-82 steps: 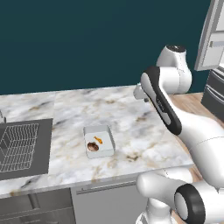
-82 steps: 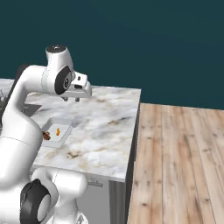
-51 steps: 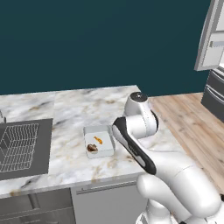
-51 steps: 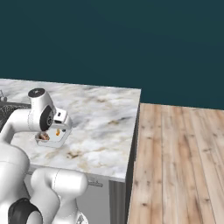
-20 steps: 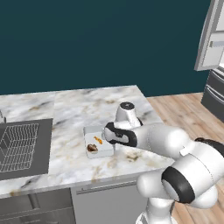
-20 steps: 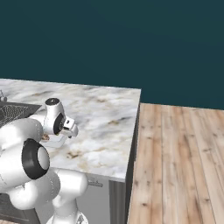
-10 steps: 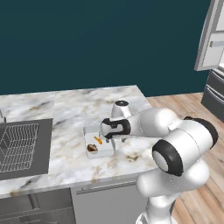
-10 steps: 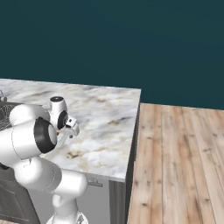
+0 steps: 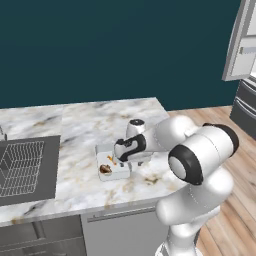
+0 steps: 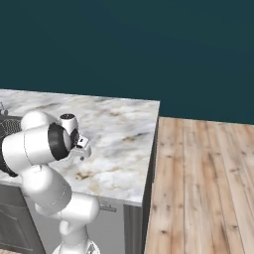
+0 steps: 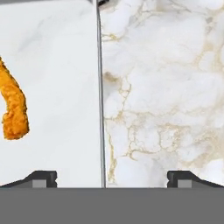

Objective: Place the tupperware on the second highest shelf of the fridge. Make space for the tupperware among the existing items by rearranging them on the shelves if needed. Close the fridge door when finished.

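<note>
The tupperware (image 9: 111, 161) is a shallow white tub on the marble counter (image 9: 80, 125), holding a brown lump and an orange bit (image 11: 13, 105). My gripper (image 9: 126, 161) is down at the tub's right edge. In the hand view the gripper (image 11: 113, 179) is open and straddles the tub's thin wall (image 11: 100, 109): one fingertip (image 11: 41, 178) is over the white tub floor, the other over bare marble. Nothing is held. The fridge (image 9: 240, 45) stands at the far right with a door swung open. Its second highest shelf and the existing items are out of view.
A dark sink with a wire rack (image 9: 25, 165) is set into the counter at the left. The counter's right end (image 10: 151, 144) drops to a wooden floor (image 10: 208, 178). The fridge's drawers (image 9: 245, 100) are beyond that floor.
The arm has folded down and the hand has sunk lower onto the tub's right edge. The jaws stayed open and the tub has not moved.
</note>
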You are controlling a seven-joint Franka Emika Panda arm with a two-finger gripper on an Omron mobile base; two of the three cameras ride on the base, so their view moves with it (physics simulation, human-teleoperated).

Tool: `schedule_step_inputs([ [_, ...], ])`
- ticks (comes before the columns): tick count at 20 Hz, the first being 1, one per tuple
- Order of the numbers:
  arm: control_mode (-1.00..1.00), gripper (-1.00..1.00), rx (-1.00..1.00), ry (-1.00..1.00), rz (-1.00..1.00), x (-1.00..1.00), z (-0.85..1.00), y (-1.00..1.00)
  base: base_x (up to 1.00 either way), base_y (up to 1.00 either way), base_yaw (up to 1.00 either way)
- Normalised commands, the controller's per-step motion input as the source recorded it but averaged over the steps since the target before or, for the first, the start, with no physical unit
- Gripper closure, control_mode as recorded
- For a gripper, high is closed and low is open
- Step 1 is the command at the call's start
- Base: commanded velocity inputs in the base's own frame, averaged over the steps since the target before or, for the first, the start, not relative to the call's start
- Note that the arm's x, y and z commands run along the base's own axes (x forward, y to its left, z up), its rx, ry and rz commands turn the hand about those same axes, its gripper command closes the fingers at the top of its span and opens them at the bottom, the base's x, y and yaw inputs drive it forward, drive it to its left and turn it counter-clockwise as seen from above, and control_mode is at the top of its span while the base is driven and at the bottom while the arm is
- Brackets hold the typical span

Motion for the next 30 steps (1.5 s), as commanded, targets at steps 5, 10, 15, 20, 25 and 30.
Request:
schedule_step_inputs([
  [5,-1.0,-1.0,0.0,0.0,0.0,0.11,-0.34,0.05,0.0,0.0,0.0],
  [10,-1.0,-1.0,0.0,0.0,0.0,0.13,-0.28,0.12,0.0,0.0,0.0],
  [15,-1.0,1.0,0.0,-0.03,0.0,0.04,-0.03,0.06,0.0,0.0,0.0],
  [20,-1.0,1.0,0.0,-0.03,0.0,0.0,-0.16,0.0,0.0,0.0,0.0],
  [25,-1.0,1.0,0.0,-0.07,0.0,-0.01,-0.19,0.0,0.0,0.0,0.0],
  [30,-1.0,1.0,0.02,-0.07,-0.02,-0.3,0.35,0.0,0.0,0.0,0.0],
])
